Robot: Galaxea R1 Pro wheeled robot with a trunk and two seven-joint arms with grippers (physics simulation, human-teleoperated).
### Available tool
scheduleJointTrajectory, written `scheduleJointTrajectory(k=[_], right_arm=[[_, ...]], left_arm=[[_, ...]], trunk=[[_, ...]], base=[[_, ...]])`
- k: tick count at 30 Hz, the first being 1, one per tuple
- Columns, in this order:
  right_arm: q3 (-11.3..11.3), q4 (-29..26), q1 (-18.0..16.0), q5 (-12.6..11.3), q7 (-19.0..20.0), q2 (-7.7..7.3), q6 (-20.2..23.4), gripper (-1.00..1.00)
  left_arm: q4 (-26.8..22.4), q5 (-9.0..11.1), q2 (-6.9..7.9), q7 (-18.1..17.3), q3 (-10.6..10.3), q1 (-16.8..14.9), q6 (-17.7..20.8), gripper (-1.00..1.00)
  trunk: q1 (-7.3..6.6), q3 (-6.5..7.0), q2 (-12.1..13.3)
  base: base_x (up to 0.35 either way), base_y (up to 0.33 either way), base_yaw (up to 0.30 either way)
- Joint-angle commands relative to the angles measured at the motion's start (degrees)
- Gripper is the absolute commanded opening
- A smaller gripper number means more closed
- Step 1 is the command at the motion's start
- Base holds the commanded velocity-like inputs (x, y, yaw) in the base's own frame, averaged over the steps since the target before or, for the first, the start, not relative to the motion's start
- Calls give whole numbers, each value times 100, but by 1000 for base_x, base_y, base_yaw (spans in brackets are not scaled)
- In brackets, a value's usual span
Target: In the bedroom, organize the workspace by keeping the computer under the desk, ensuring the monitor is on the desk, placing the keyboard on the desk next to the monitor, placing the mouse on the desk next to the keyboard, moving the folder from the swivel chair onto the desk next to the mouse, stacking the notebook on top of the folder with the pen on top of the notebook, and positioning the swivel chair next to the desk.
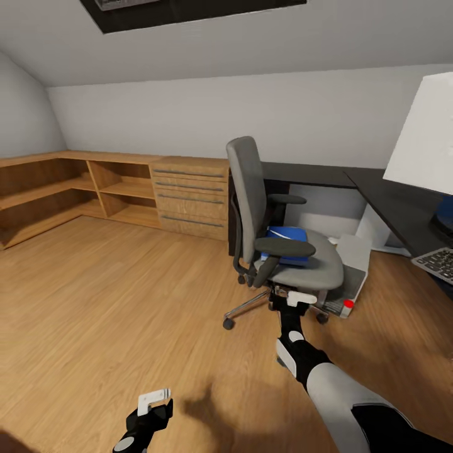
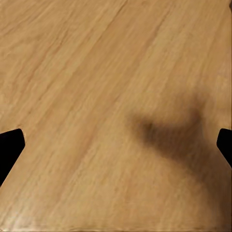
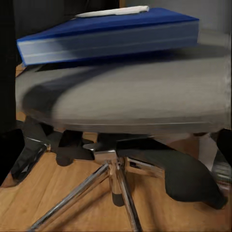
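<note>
- I am counting one swivel chair (image 1: 277,239), one blue folder (image 1: 284,242) lying on its grey seat, one computer (image 1: 352,270) standing on the floor just behind the seat, one keyboard (image 1: 437,263) at the 3 o'clock edge, and one white-backed monitor (image 1: 423,132) at 2 o'clock.
- I am seeing two hands from the head: the left hand (image 1: 154,402) is hanging low at 7 o'clock over bare floor, and the right hand (image 1: 296,301) is reaching out to the front rim of the seat.
- The right wrist camera is giving me what the head camera is not: the folder's thick edge from the side, one thin white pen (image 3: 113,11) lying on top of it, and the chrome star base underneath.
- The left wrist camera is looking at the wooden floor (image 2: 96,96), with the dark fingertips (image 2: 9,147) spread wide at the picture's edges.
- I cannot tell whether the right hand is spread or pressed together.
- The black worktop (image 1: 390,201) is running along the white wall beneath a sloped ceiling, with low wooden shelves (image 1: 94,189) and a drawer chest (image 1: 190,195) at 10 o'clock.
</note>
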Motion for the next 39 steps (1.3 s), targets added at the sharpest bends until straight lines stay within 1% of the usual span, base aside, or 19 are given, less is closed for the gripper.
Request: scheduleJointTrajectory(k=[1,16,30,39], right_arm=[[-18,7,-4,26,-16,3,-18,100],[-18,25,-4,26,12,-8,-30,100],[-18,43,-4,19,24,-39,-29,100],[-18,146,-1,6,-4,-15,-29,100]], left_arm=[[2,52,0,16,-9,-2,-21,100],[2,52,-1,16,-9,-2,-20,100],[2,52,-8,4,-9,-2,-23,100],[2,52,-9,-1,-9,-2,-23,100]], trunk=[[-4,-5,-2],[-4,-5,-2],[-4,-5,-2],[-28,195,10]], base=[[-298,0,0],[-275,0,0],[-45,0,0],[-2,0,0]])
